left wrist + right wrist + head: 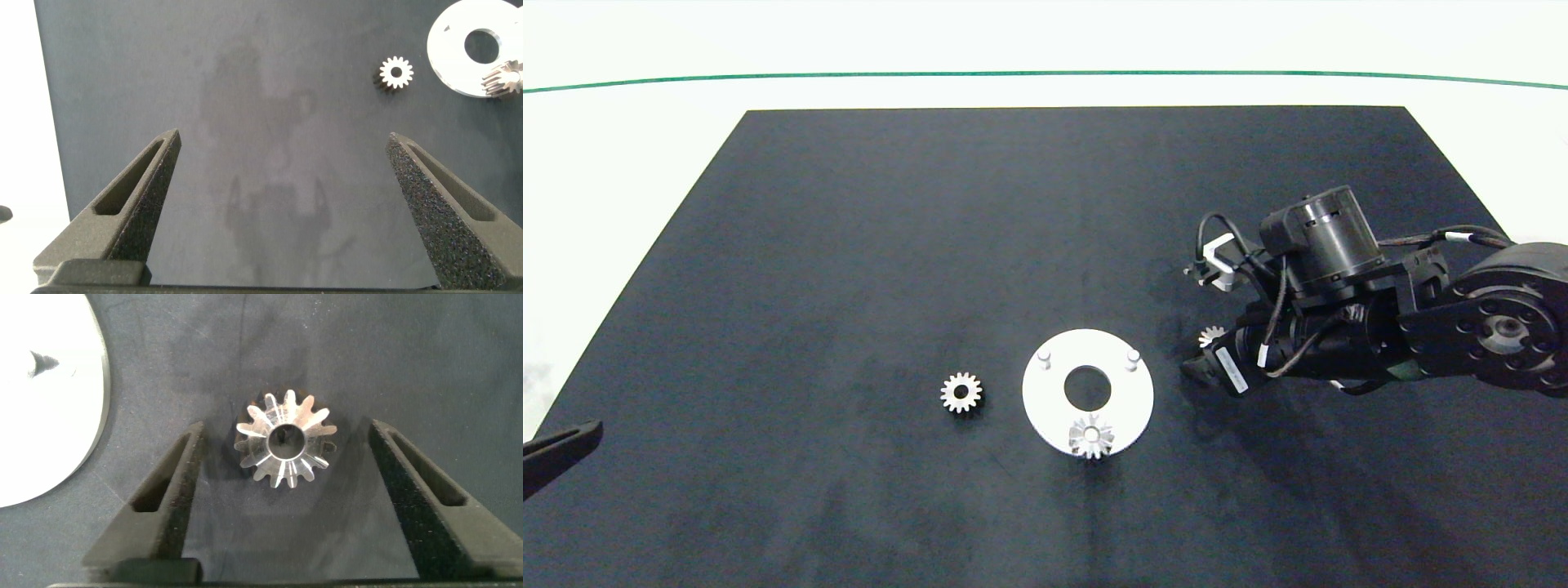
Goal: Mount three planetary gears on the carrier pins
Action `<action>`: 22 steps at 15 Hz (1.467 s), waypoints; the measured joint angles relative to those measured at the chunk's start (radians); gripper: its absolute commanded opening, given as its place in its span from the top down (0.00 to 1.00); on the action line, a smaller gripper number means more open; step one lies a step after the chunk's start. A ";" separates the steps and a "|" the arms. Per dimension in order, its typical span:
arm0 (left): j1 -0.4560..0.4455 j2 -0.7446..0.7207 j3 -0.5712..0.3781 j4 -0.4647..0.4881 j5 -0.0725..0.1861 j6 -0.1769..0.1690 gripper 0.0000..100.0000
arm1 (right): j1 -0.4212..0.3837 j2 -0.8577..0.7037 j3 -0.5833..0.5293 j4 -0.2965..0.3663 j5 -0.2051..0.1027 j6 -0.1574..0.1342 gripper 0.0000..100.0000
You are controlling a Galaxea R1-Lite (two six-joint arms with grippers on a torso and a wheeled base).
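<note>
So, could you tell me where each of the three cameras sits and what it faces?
Head view: above the table, looking down on the white disc and the right arm; the left gripper only peeks in.
Left wrist view: on the left arm, over bare mat, its own open fingers in frame.
Right wrist view: on the right arm, its open right gripper straddling a loose gear.
Shared: head and left wrist views both show the gear beside the disc.
</note>
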 measured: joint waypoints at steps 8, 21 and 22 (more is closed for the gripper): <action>0.001 0.000 0.001 0.001 0.000 0.000 0.00 | -0.006 0.005 -0.001 0.000 0.006 0.000 0.41; 0.001 0.000 -0.001 0.000 0.000 0.000 0.00 | -0.020 0.023 -0.014 -0.004 0.046 0.000 0.66; 0.001 0.000 -0.001 0.000 0.000 0.000 0.00 | -0.021 0.023 -0.014 -0.004 0.047 0.000 0.67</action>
